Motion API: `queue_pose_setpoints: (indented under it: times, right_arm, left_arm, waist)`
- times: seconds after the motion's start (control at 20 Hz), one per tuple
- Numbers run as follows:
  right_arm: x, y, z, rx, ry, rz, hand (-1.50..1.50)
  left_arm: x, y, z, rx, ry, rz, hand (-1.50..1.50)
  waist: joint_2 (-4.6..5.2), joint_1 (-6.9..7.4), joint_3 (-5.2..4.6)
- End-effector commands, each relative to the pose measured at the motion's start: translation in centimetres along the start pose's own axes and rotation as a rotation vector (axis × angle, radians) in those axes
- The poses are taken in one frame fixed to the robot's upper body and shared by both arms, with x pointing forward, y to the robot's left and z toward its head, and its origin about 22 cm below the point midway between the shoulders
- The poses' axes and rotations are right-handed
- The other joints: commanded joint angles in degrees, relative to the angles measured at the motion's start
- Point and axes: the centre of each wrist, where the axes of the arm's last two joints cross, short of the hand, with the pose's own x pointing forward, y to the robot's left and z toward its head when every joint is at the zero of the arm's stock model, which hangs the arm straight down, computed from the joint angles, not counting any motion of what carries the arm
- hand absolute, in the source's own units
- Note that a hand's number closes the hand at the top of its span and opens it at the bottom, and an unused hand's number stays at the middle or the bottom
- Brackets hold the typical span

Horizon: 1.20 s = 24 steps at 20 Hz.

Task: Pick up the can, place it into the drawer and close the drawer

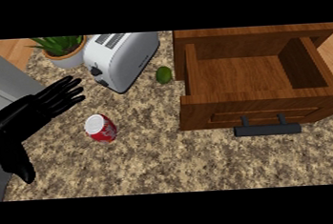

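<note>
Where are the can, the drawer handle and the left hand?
can (103,130), head view, on its red side.
drawer handle (268,130), head view, middle of the black bar.
left hand (30,111), head view, just below the fingers.

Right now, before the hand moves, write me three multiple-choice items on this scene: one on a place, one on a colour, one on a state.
1. Where does the can lie relative to the drawer?
A. inside it
B. on the counter, to its left
C. behind it

2. What colour is the drawer's handle?
A. black
B. red
C. green

3. What state is the left hand in?
A. curled round the can
B. shut, holding nothing
C. open, fingers straight

Answers:
1 B: the can stands upright on the speckled top, and the pulled-out drawer holds nothing.
2 A: the bar on the drawer's front is black.
3 C: its fingers are spread, apart from the can.
</note>
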Motion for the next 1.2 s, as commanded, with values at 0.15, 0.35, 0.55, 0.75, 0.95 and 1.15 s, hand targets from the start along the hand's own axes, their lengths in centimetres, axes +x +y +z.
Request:
queue_pose_setpoints:
  times: [0.15, 0.35, 0.55, 0.75, 0.95, 1.15]
  right_arm:
    - [1.4, 1.6, 0.9, 0.005, 0.004, -0.013, -1.5]
    - [0.3, -1.7, -0.3, 0.014, -0.005, 0.007, -1.5]
    - [0.0, -0.6, 0.5, -0.005, -0.016, -0.026, -1.5]
    - [1.4, -1.1, 1.7, 0.019, -0.005, -0.013, -1.5]
    - [-0.5, -1.5, 1.4, 0.01, -0.006, -0.008, -1.5]
    - [0.6, -0.5, 1.5, 0.021, -0.009, -0.015, -1.5]
  left_arm:
    - [-3.1, 1.6, -1.1, 0.034, 0.012, -0.013, -1.5]
    - [-5.9, 0.3, -2.0, 0.055, 0.04, -0.027, -1.5]
    - [-7.9, 1.7, -1.1, 0.102, 0.01, -0.042, -1.5]
    - [-8.7, 3.3, -1.6, 0.158, 0.024, -0.071, -1.5]
    - [-10.6, 3.9, -2.1, 0.166, 0.043, -0.055, -1.5]
    - [-11.0, 5.5, -0.2, 0.186, 0.057, -0.051, -1.5]
  waist:
    - [0.1, -0.28, -0.05]
    - [0.06, 0.0, -0.02]
    - [0.09, -0.15, -0.04]
    - [0.22, -0.9, -0.09]
    - [0.27, -0.9, -0.07]
    - [0.32, -0.91, -0.09]
